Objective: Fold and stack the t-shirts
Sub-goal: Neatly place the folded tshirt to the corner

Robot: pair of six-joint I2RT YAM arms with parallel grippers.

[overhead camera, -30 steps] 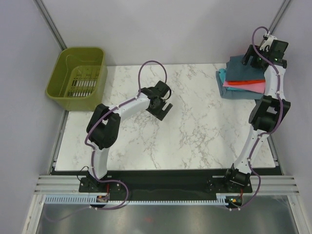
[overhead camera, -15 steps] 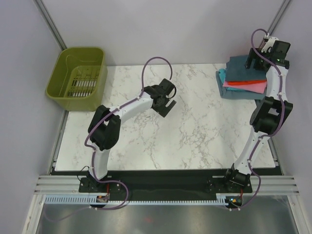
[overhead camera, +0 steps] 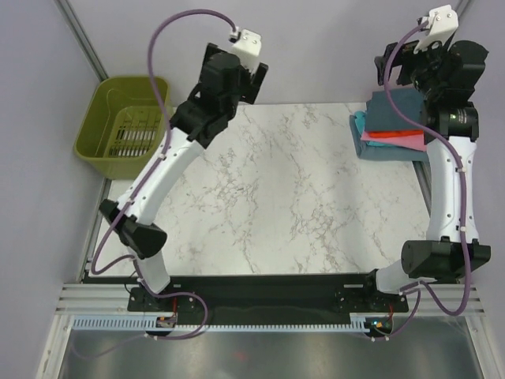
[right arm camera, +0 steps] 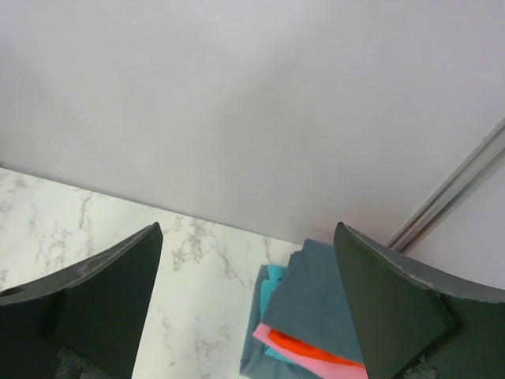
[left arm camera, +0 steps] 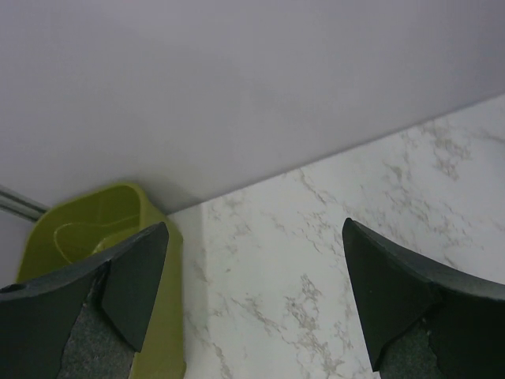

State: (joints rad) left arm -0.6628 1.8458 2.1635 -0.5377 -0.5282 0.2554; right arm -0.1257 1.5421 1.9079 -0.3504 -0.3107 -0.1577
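Note:
The t-shirts (overhead camera: 392, 126) lie folded in one stack at the table's back right corner. A slate blue-grey shirt (right arm camera: 323, 300) is on top, with red-orange (right arm camera: 304, 347), pink (right arm camera: 276, 341) and teal (right arm camera: 272, 276) edges showing beneath it. My right gripper (right arm camera: 248, 237) hangs open high above the stack's left edge, holding nothing; the top view shows this gripper (overhead camera: 406, 67) raised near the back wall. My left gripper (left arm camera: 254, 237) is also open and empty, lifted high over the table's back left part; from above the left gripper (overhead camera: 230, 77) sits near the basket.
An olive-green plastic basket (overhead camera: 126, 114) stands on the table's back left corner, and its rim (left arm camera: 118, 207) shows in the left wrist view. The marble table (overhead camera: 292, 197) ends at the back wall. A metal post (right arm camera: 461, 185) rises at the back right.
Both arms have risen high. The left gripper left the table's middle and went up toward the back left. The right gripper lifted off the stack, its jaws widening slightly.

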